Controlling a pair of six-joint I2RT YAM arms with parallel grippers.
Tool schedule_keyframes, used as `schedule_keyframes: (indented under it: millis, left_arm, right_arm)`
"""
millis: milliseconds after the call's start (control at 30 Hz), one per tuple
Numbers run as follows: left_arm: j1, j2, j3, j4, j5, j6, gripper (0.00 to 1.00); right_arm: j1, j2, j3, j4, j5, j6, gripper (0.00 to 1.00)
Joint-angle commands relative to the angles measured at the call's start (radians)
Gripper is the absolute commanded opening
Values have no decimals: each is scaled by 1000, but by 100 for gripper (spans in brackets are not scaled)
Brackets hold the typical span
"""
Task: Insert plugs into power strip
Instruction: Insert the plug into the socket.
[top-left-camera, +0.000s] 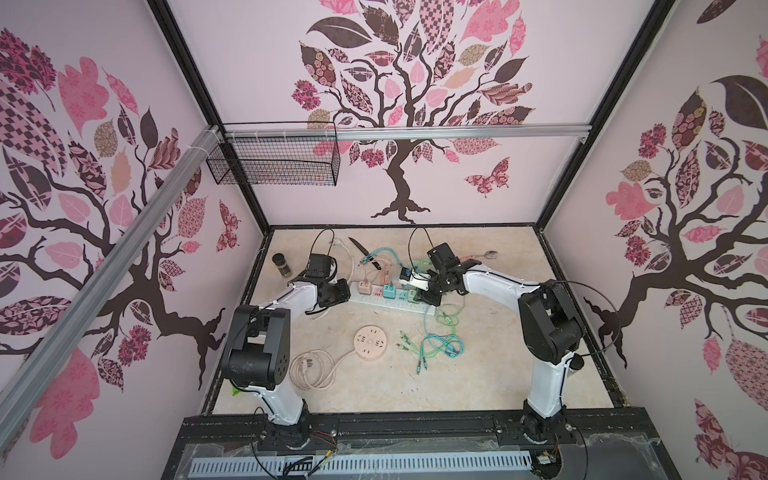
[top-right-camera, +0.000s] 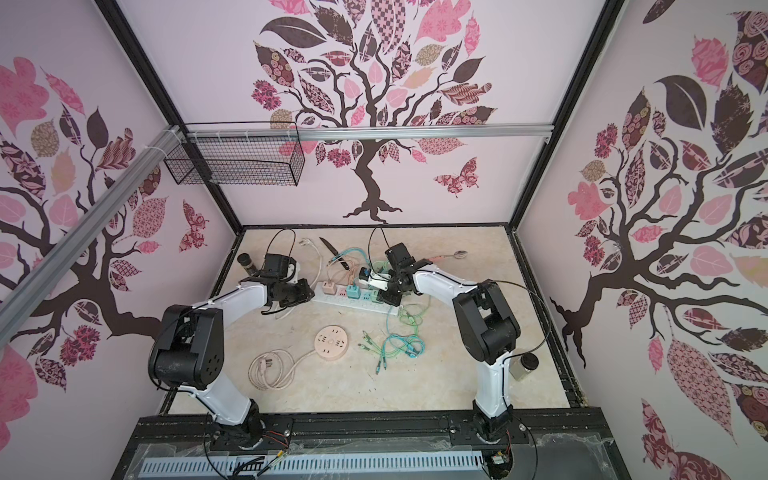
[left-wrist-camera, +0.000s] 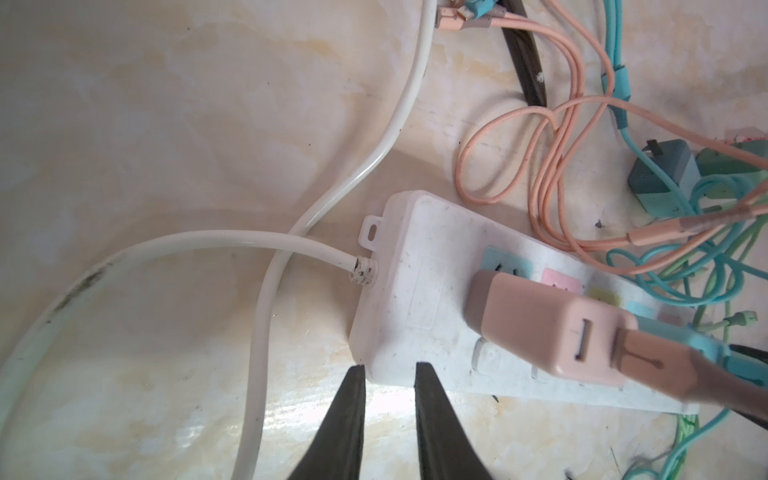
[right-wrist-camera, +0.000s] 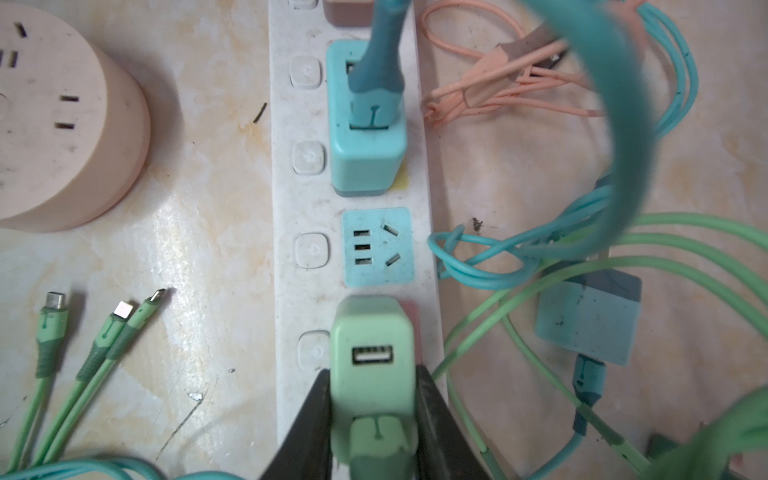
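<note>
While the left claw moves partly open beside the power strip, right claw pinches a mint plug.

Soft, even light; glare patches on surface; nearest teal cable blurred; top views bowed at edges.
</note>
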Motion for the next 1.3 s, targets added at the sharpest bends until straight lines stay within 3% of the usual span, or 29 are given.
schedule_keyframes:
  millis: [0,167,400,700,1033,1267]
  left_arm:
    - [4,-45,20,-19,-7,-5,26]
    - [4,-104,23,-61,-6,-7,29]
    - [4,-315,-74,-71,34,-55,37]
    - [4,-500,-90,-193,39,-30,43]
    - [4,-608,-80,-281,22,18,52]
    - [4,-651,-84,-287,19,35,57]
  right_arm:
    - [-9,102,-14,-20,99,-3,13]
    - [-9,66,-21,-18,99,8,20]
    - [-9,-38,-28,1,71,43,30]
    - [-9,-126,-7,-25,79,80,40]
    - [-9,-222,-39,-44,63,116,50]
    - [-20,-365,-196,77,85,177,54]
